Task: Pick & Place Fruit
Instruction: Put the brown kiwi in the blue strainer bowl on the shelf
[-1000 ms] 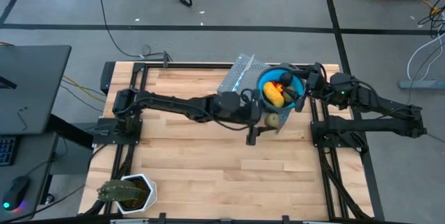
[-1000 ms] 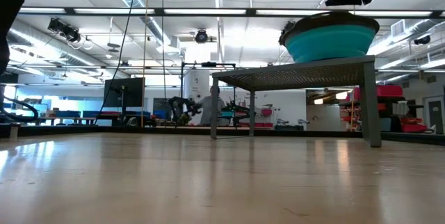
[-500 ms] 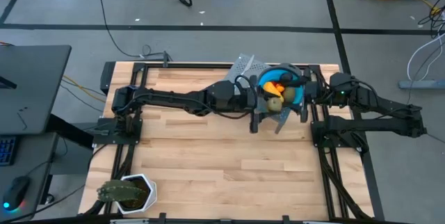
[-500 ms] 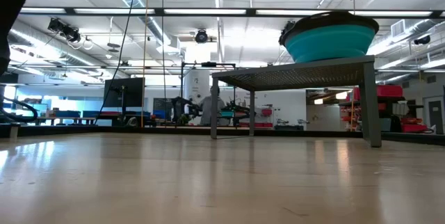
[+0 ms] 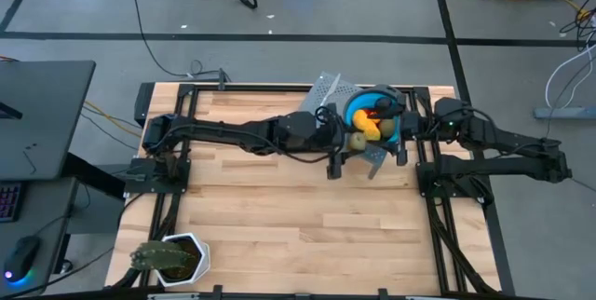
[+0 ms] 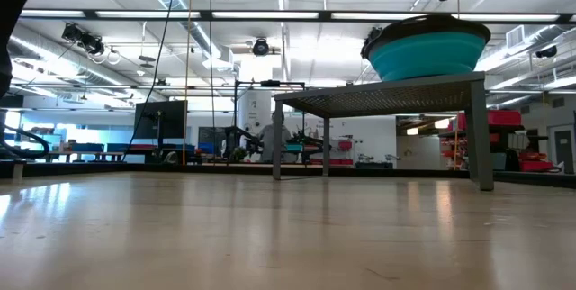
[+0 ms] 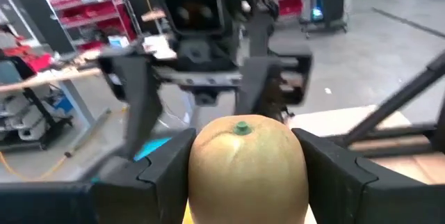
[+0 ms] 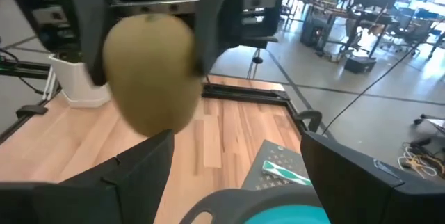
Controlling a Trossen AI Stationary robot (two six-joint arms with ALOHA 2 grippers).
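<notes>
My left gripper (image 7: 247,147) reaches level from the table's left and is shut on an olive-brown oval fruit (image 7: 247,165). In the high view this fruit (image 5: 357,139) hangs at the near-left rim of the blue bowl (image 5: 391,123). The bowl stands on a metal mesh rack (image 6: 387,99) and holds a yellow fruit (image 5: 372,128) and orange-red bits (image 5: 373,114). My right gripper (image 8: 236,161) stands open at the bowl's right side, facing the held fruit (image 8: 149,71) with nothing between its fingers. My left gripper pinches the oval fruit by its two long sides (image 7: 198,168) between its two fingers. The fingers come level from the table's left and lie along the fruit, whose stem end (image 7: 241,126) points up. The fruit is lifted clear above the bowl's rim.
A green spiky plant in a white pot (image 5: 172,258) stands at the near-left corner. The rack's legs (image 6: 481,137) lift the bowl (image 6: 423,51) well above the wooden tabletop (image 5: 270,207), which lies bare between the rack and the pot.
My left gripper has carried the olive-brown fruit up and toward the table's far edge, from beside the rack's near side to the bowl's near-left rim, staying shut on it.
</notes>
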